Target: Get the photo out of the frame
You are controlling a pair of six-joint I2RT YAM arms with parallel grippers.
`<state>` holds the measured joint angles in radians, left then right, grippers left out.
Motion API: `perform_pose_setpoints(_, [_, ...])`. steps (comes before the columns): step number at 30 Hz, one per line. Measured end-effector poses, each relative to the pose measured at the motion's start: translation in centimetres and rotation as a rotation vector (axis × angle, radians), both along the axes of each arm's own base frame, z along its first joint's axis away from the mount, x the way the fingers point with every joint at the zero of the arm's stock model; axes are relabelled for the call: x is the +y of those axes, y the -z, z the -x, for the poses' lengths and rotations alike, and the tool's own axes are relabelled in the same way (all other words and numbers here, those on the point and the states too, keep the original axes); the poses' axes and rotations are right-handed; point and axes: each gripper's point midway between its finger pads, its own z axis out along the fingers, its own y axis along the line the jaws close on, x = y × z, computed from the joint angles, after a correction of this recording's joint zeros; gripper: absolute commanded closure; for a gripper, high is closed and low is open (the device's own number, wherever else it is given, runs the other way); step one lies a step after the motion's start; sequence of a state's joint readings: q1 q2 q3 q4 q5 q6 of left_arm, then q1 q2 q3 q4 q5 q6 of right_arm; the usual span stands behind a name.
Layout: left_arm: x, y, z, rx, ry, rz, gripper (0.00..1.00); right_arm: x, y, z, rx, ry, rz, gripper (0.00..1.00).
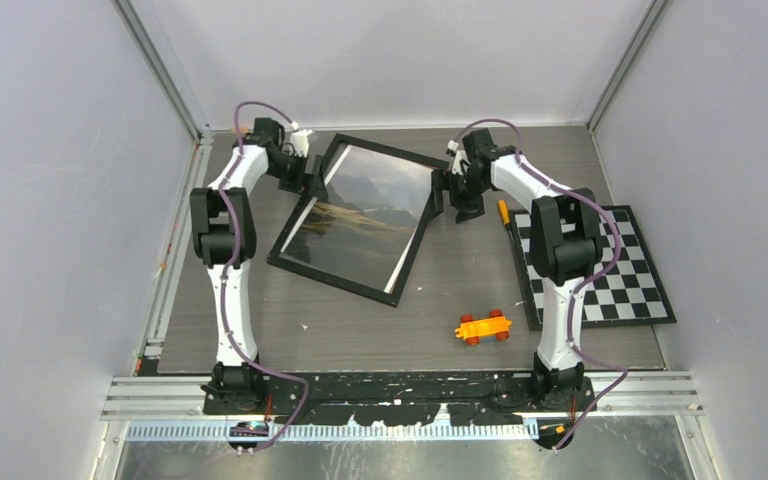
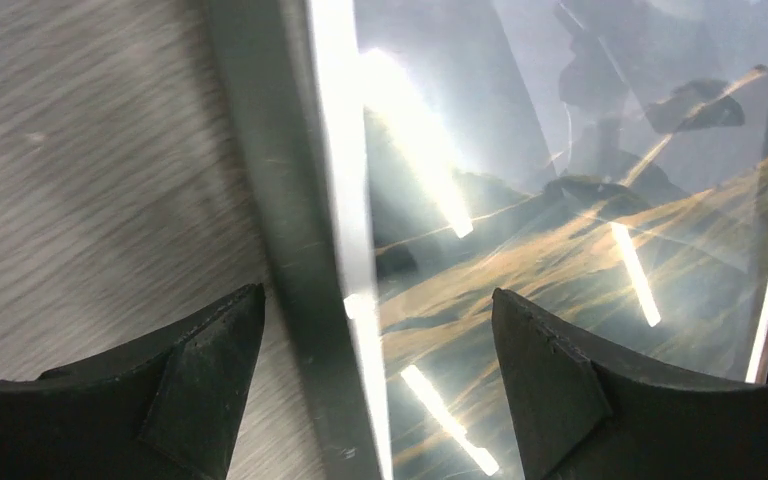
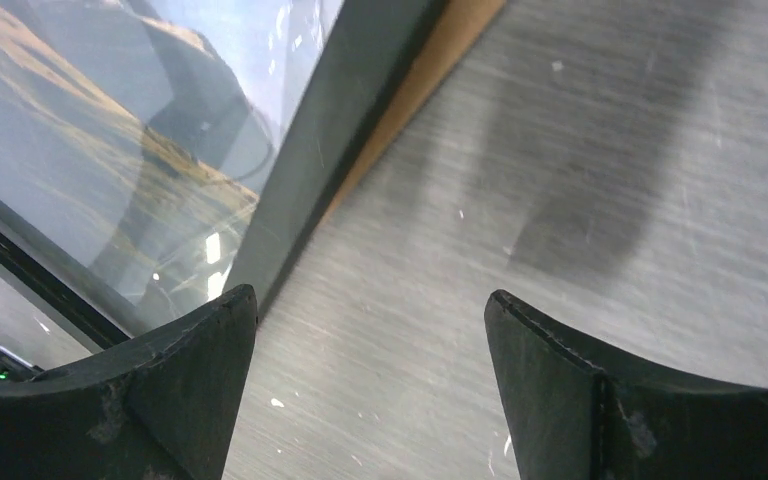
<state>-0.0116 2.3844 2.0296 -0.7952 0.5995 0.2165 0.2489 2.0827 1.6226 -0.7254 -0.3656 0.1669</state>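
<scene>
Where the frame (image 1: 332, 283) lies, left pincer (image 2: 377, 293) gapes astride its edge; right pincer (image 3: 370, 293) gapes alongside.

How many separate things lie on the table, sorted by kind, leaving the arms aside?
black picture frame: 1
landscape photo, in the frame: 1
checkerboard mat: 1
orange toy car: 1
small orange stick, kind unclear: 1
Total: 5

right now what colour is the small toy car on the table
Orange, with darker reddish wheels; the toy car shows best in the top external view.
</scene>
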Motion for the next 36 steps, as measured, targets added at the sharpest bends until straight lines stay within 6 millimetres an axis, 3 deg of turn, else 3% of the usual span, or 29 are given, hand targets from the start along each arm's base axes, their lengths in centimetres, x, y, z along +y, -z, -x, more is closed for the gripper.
perform_pose_setpoints(8, [-2.5, 0.2, 4.5, 0.026, 0.063, 0.012, 0.19, 1.1, 1.7, -3.7, 0.029, 0.000, -0.070, 0.12])
perform_pose_setpoints(16, [-2.6, 0.2, 8.8, 0.083, 0.089, 0.015, 0.23, 2.9, 1.4, -5.9, 0.019, -0.038, -0.142, 0.12])
perform_pose_setpoints(26, [-2.7, 0.5, 16.2, 0.211, 0.069, 0.022, 0.23, 5.9, 1.2, -8.8, -0.086, -0.116, -0.152, 0.12])
perform_pose_setpoints(30, [-2.7, 0.4, 16.9, 0.257, 0.008, 0.038, 0.22, 6.5, 1.2, -9.2, -0.109, -0.125, -0.147, 0.11])
perform_pose_setpoints(36, [-1.2, 0.2, 15.3, 0.262, -0.122, 0.067, 0.21, 5.5, 1.2, -8.8, -0.105, -0.105, -0.144, 0.10])
